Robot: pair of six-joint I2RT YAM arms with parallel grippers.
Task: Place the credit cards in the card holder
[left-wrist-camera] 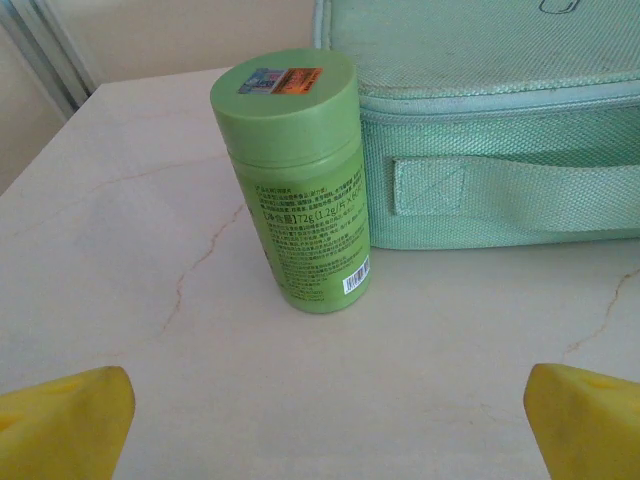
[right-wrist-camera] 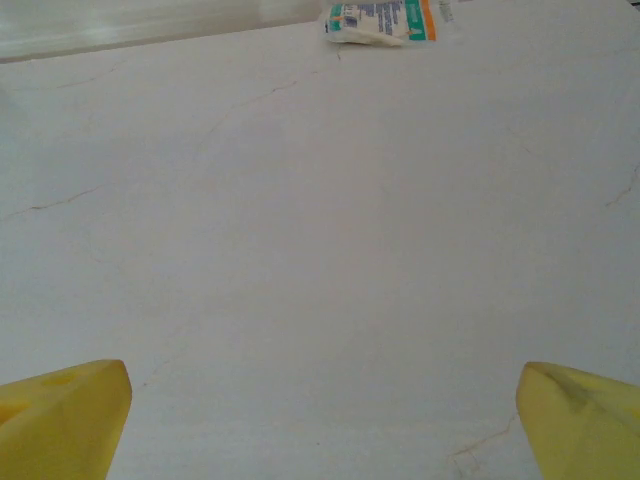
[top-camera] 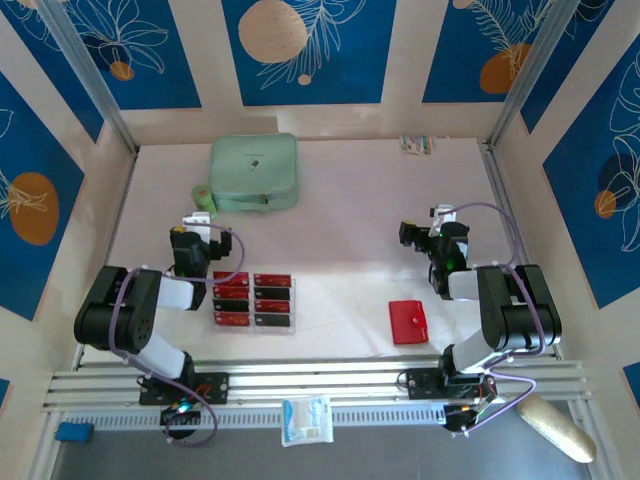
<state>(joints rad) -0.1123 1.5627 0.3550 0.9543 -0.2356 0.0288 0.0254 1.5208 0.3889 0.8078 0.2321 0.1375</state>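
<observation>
The credit cards [top-camera: 252, 300], several red and black-and-red ones, lie in two columns on the white table, just right of my left arm. Over to the right lies the card holder [top-camera: 408, 321], a flat red wallet, closed, beside my right arm's base. My left gripper [top-camera: 192, 222] [left-wrist-camera: 325, 400] stands open behind the cards, facing a green bottle, with nothing between its yellow fingertips [left-wrist-camera: 70, 420]. My right gripper [top-camera: 437, 218] [right-wrist-camera: 325, 390] is open too, over bare table behind the card holder, its yellow fingertips [right-wrist-camera: 65, 415] wide apart.
A green bottle [top-camera: 203, 199] [left-wrist-camera: 295, 180] stands against a mint-green zip case [top-camera: 254, 172] [left-wrist-camera: 490, 120] at the back left. A small printed packet [top-camera: 416, 145] [right-wrist-camera: 385, 20] lies at the back right. A white packet [top-camera: 306, 420] rests on the near rail.
</observation>
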